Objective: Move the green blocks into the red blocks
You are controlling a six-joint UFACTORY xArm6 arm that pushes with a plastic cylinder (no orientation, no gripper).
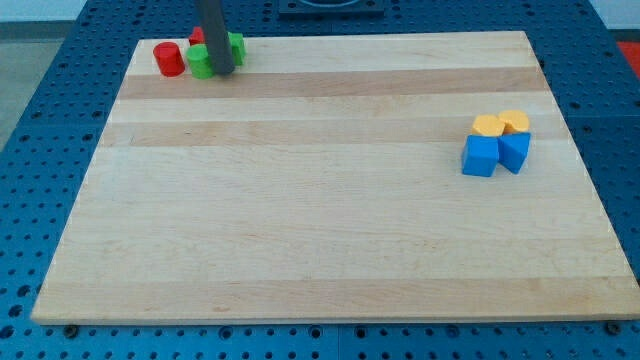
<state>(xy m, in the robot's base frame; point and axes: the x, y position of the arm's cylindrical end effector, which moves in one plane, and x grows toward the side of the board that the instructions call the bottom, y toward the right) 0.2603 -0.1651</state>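
At the view's top left, a red cylinder (168, 59) lies on the wooden board (330, 220). A green block (200, 62) stands close to its right side. A second red block (197, 37) peeks out behind the green one. Another green block (236, 46) sits just right of the rod. My tip (222, 71) stands between the two green blocks, touching or nearly touching both. The rod hides part of them.
At the view's right, two yellow blocks (488, 125) (515, 122) sit against two blue blocks (480, 156) (514, 151) in one tight cluster. The board rests on a blue perforated table (40, 150).
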